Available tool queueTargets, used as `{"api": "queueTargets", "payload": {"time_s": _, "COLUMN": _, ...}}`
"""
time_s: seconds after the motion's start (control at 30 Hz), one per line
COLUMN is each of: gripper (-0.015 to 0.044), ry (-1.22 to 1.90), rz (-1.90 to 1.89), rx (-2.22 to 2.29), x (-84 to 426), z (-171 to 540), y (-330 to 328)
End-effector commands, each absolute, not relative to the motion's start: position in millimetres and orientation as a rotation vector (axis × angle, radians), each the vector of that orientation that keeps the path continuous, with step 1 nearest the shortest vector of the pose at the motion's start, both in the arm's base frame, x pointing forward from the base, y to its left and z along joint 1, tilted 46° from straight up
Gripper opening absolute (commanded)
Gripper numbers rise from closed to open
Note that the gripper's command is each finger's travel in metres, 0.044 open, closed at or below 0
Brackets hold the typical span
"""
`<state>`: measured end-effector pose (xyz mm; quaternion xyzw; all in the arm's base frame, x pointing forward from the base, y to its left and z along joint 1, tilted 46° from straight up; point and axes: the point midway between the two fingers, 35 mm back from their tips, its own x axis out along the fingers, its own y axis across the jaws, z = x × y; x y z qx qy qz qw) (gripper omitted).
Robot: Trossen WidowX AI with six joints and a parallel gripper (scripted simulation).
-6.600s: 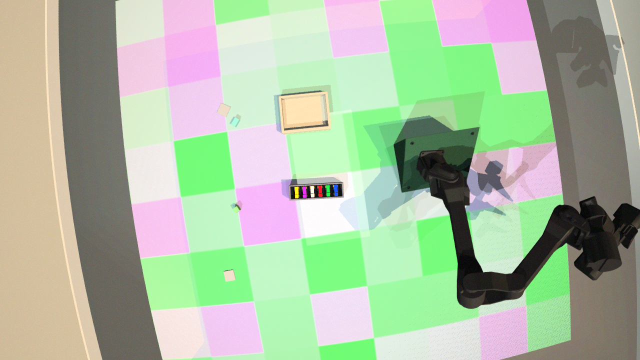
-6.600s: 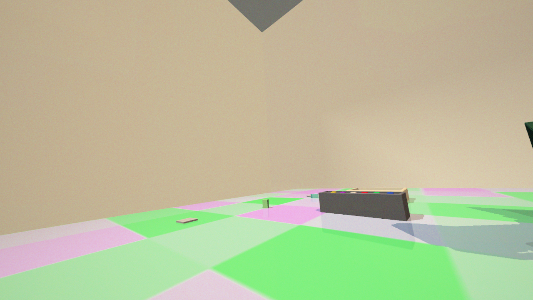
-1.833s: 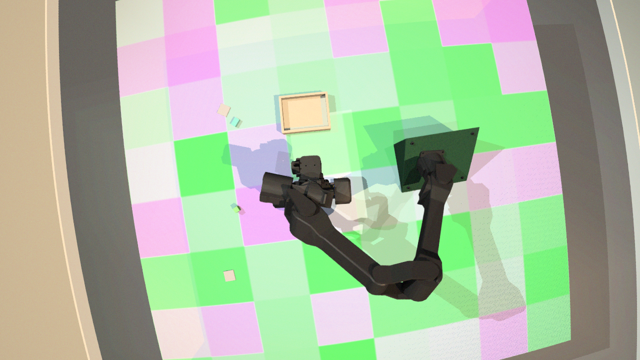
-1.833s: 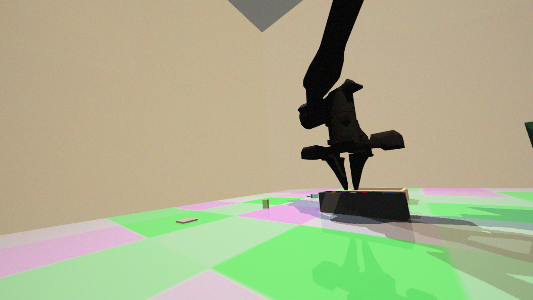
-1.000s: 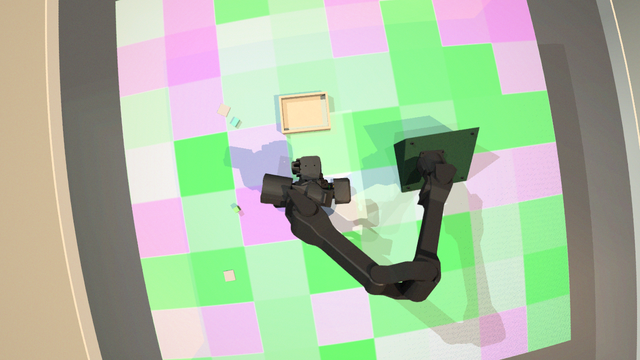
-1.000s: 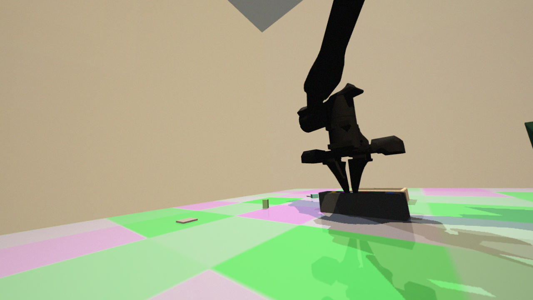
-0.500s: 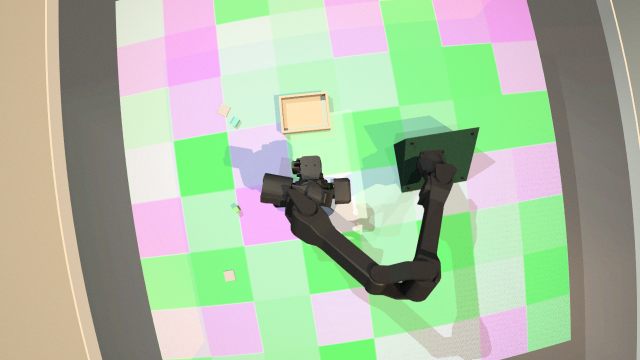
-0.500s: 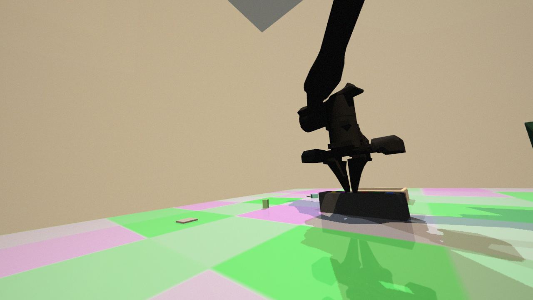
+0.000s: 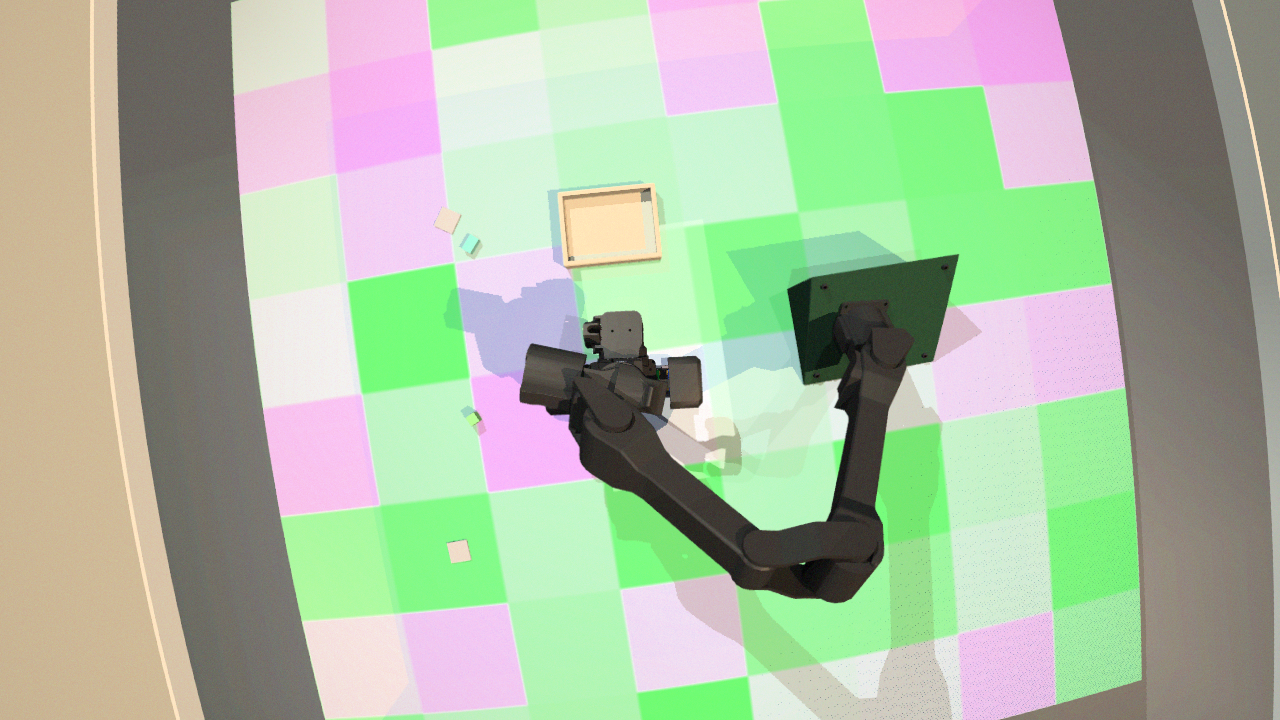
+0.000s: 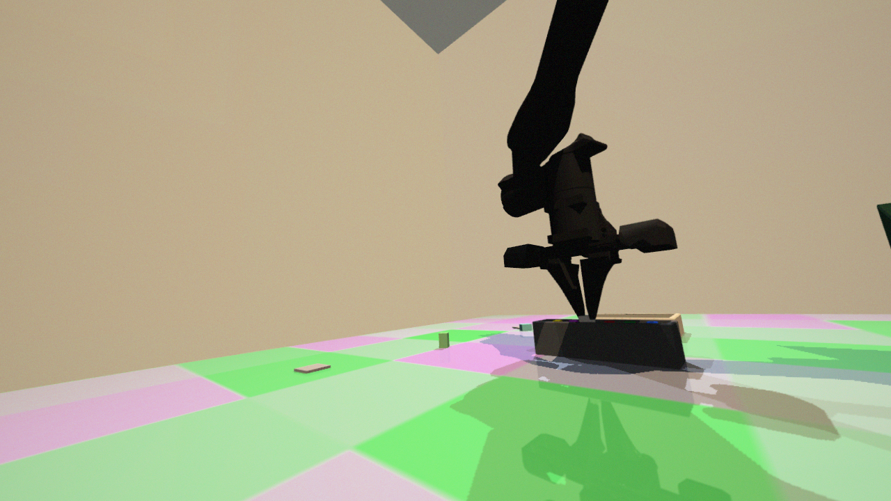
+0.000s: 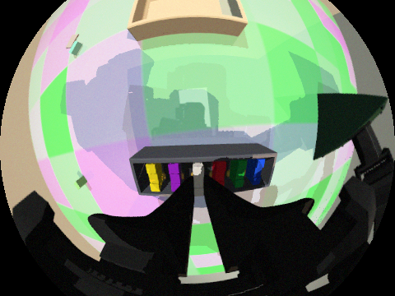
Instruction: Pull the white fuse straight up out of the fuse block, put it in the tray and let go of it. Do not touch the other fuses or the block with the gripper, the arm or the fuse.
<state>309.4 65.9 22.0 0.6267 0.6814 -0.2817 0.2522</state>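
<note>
Over the fuse block, your fingers are clamped on the white fuse (its top only), so it lifts without bumping its neighbours

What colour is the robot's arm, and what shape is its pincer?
The arm is dark grey, nearly black, built of rounded tube links with chunky joints. It stands on a dark green square base plate. The pincer has two black fingers tapering to points.
</note>
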Motion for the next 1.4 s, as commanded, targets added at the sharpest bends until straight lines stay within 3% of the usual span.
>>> {"api": "queueTargets", "payload": {"time_s": 0.0, "gripper": 0.0, "ry": 1.848, "rz": -0.76, "rx": 1.699, "x": 310.9, "z": 24.3, "y": 63.3}}
{"api": "queueTargets", "payload": {"time_s": 1.37, "gripper": 0.0, "ry": 1.85, "rz": -0.763, "rx": 1.703, "x": 312.4, "z": 38.4, "y": 49.0}}
